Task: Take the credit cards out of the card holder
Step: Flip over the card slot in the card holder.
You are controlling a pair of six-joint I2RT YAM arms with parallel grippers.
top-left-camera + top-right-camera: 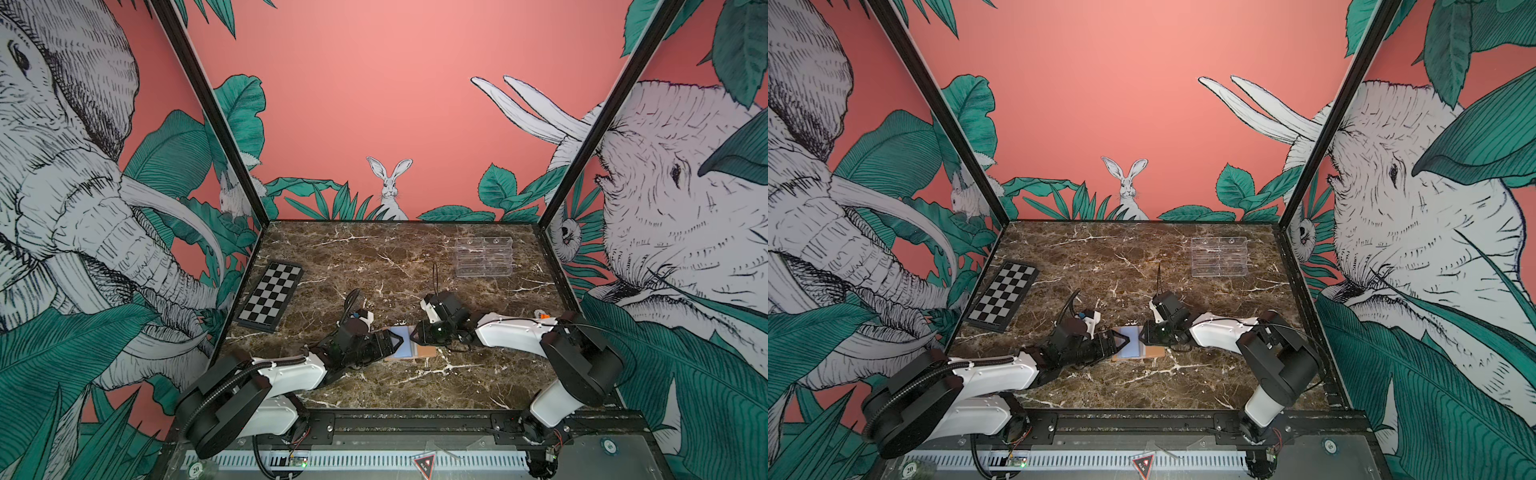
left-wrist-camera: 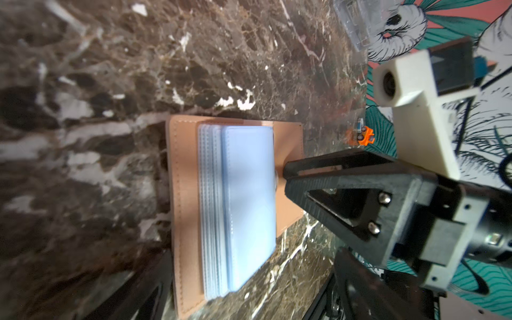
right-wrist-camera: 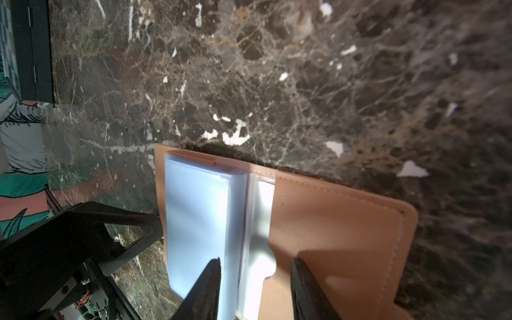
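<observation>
The card holder (image 1: 424,351) (image 1: 1154,352) lies open and flat on the marble near the front middle. It is tan leather, with a stack of pale blue clear sleeves (image 2: 246,194) (image 3: 194,219) folded to the left half. The credit cards are hidden; no dark card shows through the cloudy sleeves. My left gripper (image 1: 397,341) (image 2: 250,285) stands wide open at the holder's left end, which lies between its fingers. My right gripper (image 1: 415,337) (image 3: 256,261) is at the holder's middle, jaws partly apart. One finger is over the sleeve stack, the other over the bare tan flap (image 3: 338,230).
A black-and-white chequered board (image 1: 272,297) (image 1: 1005,295) lies at the left wall. A clear acrylic tiered stand (image 1: 484,257) (image 1: 1219,257) stands at the back right. A small orange part (image 1: 540,313) (image 2: 361,137) sits by the right wall. Printed walls enclose three sides.
</observation>
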